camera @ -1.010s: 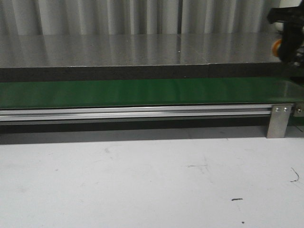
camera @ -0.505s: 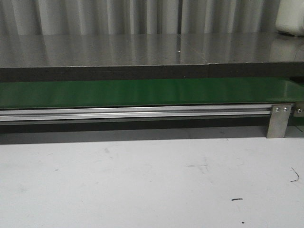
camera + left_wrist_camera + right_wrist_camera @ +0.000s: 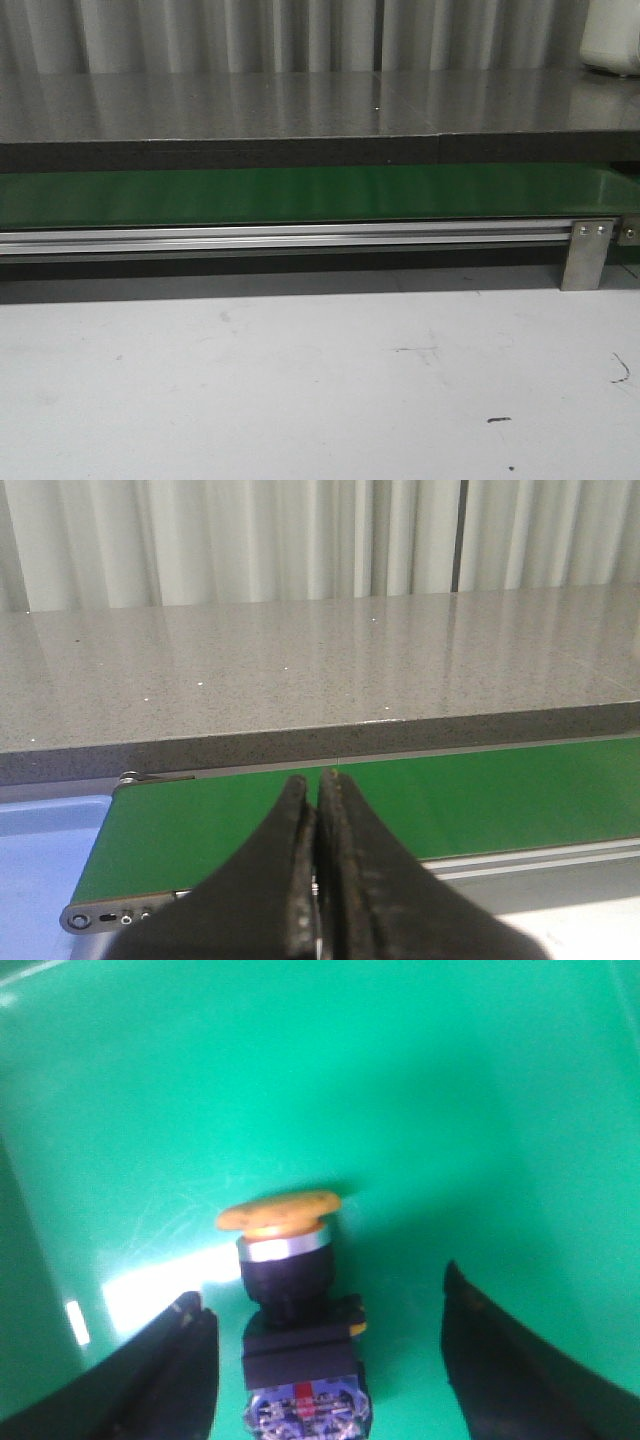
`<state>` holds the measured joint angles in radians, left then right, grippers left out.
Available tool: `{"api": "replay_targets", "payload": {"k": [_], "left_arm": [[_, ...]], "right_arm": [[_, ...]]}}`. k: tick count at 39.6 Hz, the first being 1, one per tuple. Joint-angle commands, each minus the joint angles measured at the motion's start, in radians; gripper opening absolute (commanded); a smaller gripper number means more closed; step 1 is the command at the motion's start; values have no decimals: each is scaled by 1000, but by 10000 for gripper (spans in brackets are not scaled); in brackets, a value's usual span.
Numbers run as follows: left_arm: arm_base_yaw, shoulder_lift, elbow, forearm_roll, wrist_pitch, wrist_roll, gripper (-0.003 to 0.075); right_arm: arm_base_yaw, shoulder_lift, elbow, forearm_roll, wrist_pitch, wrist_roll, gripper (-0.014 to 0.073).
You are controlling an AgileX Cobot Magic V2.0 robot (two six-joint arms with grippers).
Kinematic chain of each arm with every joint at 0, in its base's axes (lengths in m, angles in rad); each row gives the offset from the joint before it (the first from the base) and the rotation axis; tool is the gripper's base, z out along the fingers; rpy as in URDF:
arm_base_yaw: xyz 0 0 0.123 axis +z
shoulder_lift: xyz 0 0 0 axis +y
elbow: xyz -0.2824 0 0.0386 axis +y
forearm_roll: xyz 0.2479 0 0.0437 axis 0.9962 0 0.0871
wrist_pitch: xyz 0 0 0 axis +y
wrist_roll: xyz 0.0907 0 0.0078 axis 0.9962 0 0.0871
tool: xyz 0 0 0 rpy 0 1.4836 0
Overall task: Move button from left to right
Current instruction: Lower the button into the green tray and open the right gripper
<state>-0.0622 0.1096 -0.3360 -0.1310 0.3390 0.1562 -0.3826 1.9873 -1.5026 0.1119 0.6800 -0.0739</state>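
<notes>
Green belt surface (image 3: 420, 1090) is filling the right wrist view, and the button (image 3: 290, 1300) is lying on it between the fingers of the right gripper (image 3: 325, 1360). Those fingers are standing wide apart, gripping nothing: one finger (image 3: 165, 1375) is sitting just beside the black block of the button, while the other is keeping well clear of it on the far side. So the button is lying off-centre in the gap, its yellow-orange head pointing away from the wrist. My reading is that the placing step is finishing or a grasp is being lined up; these pictures are not settling which. If releasing, the next move is calling for a straight retreat without clipping the head. The left gripper (image 3: 318, 880) is hovering near one end of the belt, fingers pressed together and empty.
</notes>
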Motion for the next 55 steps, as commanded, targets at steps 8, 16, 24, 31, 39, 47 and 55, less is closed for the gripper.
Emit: {"api": "replay_targets", "payload": {"k": [8, 16, 24, 31, 39, 47, 55], "left_arm": [[-7, 9, -23, -14, -83, -9, -21], [-7, 9, -23, -14, -83, -9, -21], [-7, 9, -23, -14, -83, -9, -21], [-7, 9, -23, -14, -83, -9, -21], [-7, 9, -23, -14, -83, -9, -21], [-7, 9, -23, -14, -83, -9, -21], [-7, 9, -23, -14, -83, -9, -21]], "right_arm": [[47, -201, -91, 24, 19, -5, 449], [213, -331, -88, 39, 20, -5, 141], [371, -452, -28, 39, -4, -5, -30], [457, -600, 135, 40, -63, -5, -67], [531, -819, 398, 42, -190, -5, -67], [582, -1097, 704, 42, -349, -6, -67], [584, -1348, 940, 32, -484, -16, -67]]}}
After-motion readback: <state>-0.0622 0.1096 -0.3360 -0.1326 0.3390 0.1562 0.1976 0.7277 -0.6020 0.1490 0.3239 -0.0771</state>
